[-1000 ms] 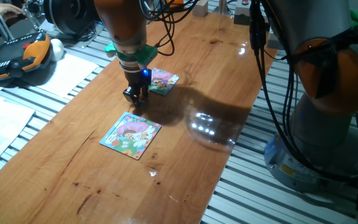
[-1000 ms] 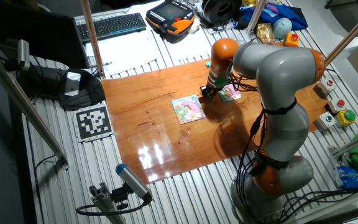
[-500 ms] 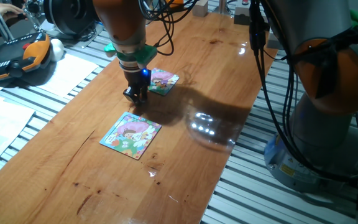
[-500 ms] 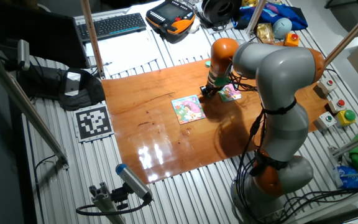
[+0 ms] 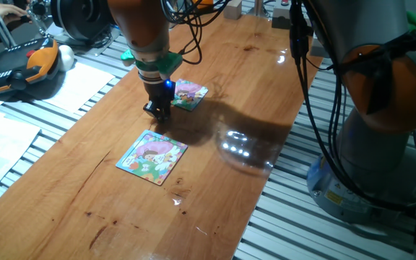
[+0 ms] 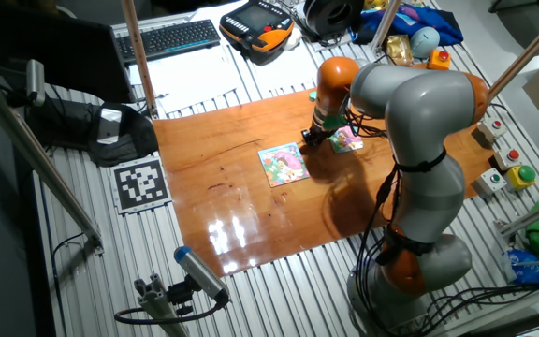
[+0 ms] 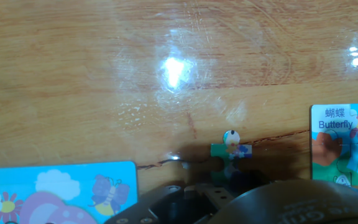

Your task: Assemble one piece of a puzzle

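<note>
My gripper [image 5: 158, 113] is down at the wooden table, between the two puzzles. In the hand view its fingertips [image 7: 229, 175] are drawn together on the piece [image 7: 230, 149], a tiny green and white jigsaw piece lying on the wood. The puzzle [image 5: 190, 94], small and square with pink, green and white, lies just right of the gripper; its "Butterfly" corner shows at the right edge of the hand view [image 7: 344, 149]. It also shows in the other fixed view [image 6: 347, 140], beside the gripper [image 6: 308, 140]. The piece is hidden by the fingers in both fixed views.
The larger blue-bordered puzzle [image 5: 152, 157] lies near the gripper on the front side; its edge shows at the hand view's lower left [image 7: 55, 190]. A teach pendant [image 5: 16, 65] and papers [image 5: 78, 83] lie left of the table. A marker tag [image 6: 141, 183] sits off the table.
The fingers have drawn slightly closer together at the table. The arm and both puzzles have stayed in place.
</note>
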